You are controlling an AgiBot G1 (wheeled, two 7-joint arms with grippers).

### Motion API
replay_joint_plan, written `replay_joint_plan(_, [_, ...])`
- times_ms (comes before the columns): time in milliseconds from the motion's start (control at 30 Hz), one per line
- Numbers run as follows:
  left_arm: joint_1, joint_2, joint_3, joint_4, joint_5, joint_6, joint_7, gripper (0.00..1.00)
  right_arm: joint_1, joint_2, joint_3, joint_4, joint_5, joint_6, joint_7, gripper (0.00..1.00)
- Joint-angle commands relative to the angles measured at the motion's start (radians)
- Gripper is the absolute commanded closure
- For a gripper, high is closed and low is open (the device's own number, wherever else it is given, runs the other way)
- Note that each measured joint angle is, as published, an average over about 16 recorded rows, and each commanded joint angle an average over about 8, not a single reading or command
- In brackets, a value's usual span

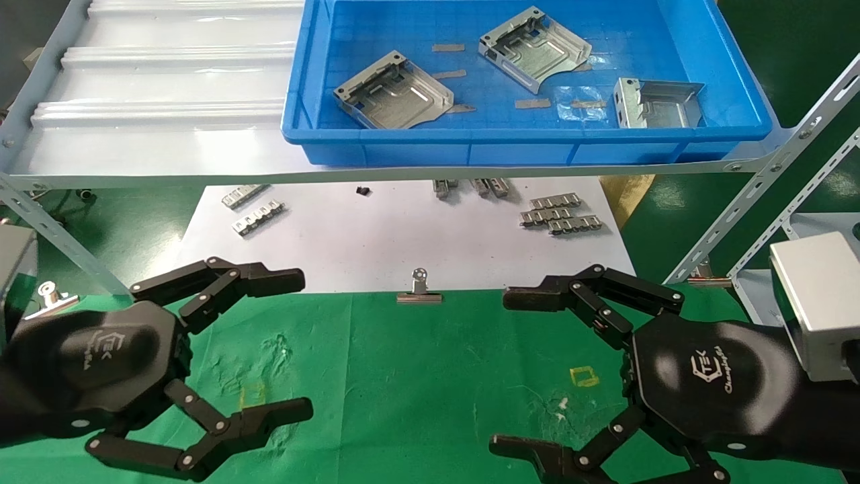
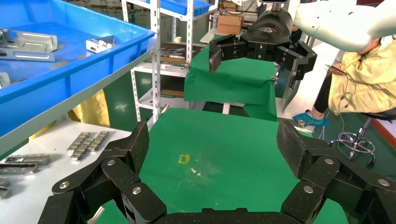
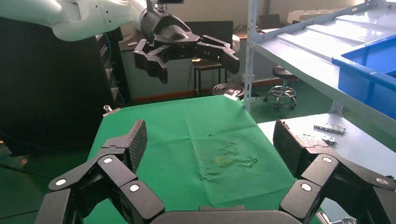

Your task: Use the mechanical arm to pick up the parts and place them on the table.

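Note:
Three grey sheet-metal parts lie in a blue tray [image 1: 376,144] on the raised shelf: one at its left [image 1: 393,92], one in the middle [image 1: 535,48], one at its right [image 1: 658,104]. All three show at least partly in the left wrist view [image 2: 28,44]. The green table [image 1: 430,376] lies below, in front of me. My left gripper [image 1: 299,344] is open and empty above the table's left part; its own view shows this too [image 2: 212,144]. My right gripper [image 1: 505,371] is open and empty above the right part, also seen in its own view [image 3: 210,140]. Both are well short of the tray.
The tray sits on a pale corrugated shelf [image 1: 154,101] with slanted metal struts [image 1: 759,181] at the right. Under it a white sheet [image 1: 403,235] carries small ridged strips [image 1: 557,212]. A silver binder clip [image 1: 419,289] stands at the cloth's far edge. Yellow square outlines [image 1: 583,376] mark the cloth.

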Motion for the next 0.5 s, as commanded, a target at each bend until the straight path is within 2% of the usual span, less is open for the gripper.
replay_joint_plan(33, [0.0,0.0,0.0,0.0,0.0,0.0,0.0,0.0,0.0,0.0,0.0,0.0,0.0,0.0,0.0,0.0])
replay_joint_plan(400, [0.0,0.0,0.0,0.0,0.0,0.0,0.0,0.0,0.0,0.0,0.0,0.0,0.0,0.0,0.0,0.0])
replay_joint_plan(433, [0.0,0.0,0.0,0.0,0.0,0.0,0.0,0.06,0.0,0.0,0.0,0.0,0.0,0.0,0.0,0.0])
replay_joint_plan(500, [0.0,0.0,0.0,0.0,0.0,0.0,0.0,0.31,0.0,0.0,0.0,0.0,0.0,0.0,0.0,0.0])
